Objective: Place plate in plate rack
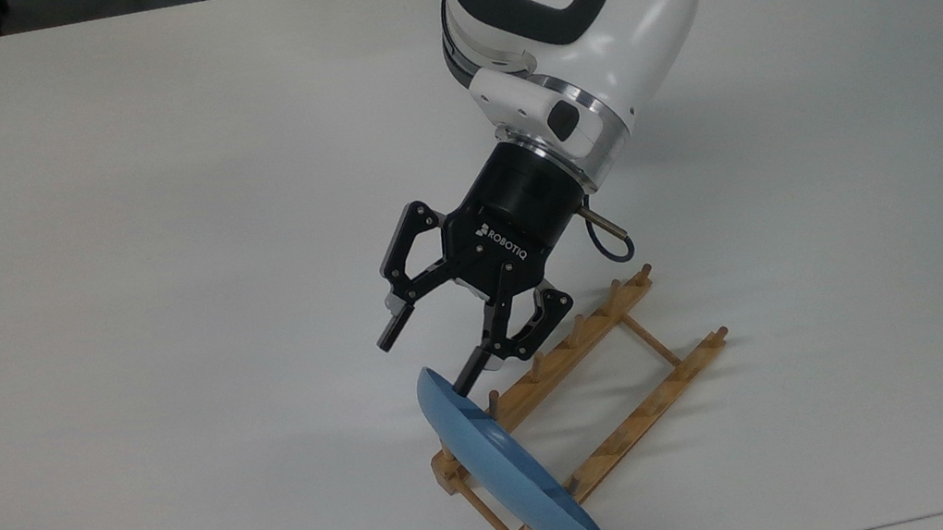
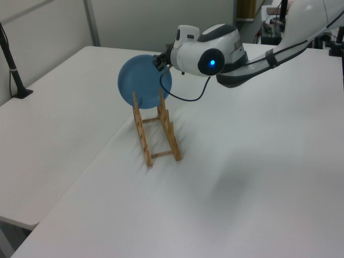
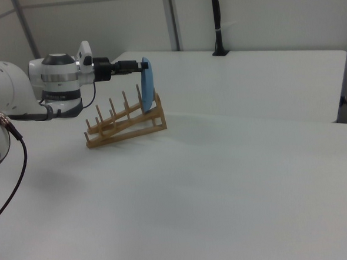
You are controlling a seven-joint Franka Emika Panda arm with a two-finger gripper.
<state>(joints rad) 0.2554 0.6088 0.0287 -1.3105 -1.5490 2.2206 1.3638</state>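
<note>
While the plate (image 1: 507, 470) stands on edge in the rack (image 1: 588, 416), the gripper (image 1: 429, 355) hangs spread just above its rim.

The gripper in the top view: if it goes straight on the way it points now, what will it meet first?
Most likely the plate. The open gripper points at its upper rim, with one finger already at or near the rim. The plate stands at the end of the rack. Depth is unclear.

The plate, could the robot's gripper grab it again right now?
Probably yes. The gripper hangs open right at the plate's top rim, which stands free above the plate rack, with nothing between them.
</note>
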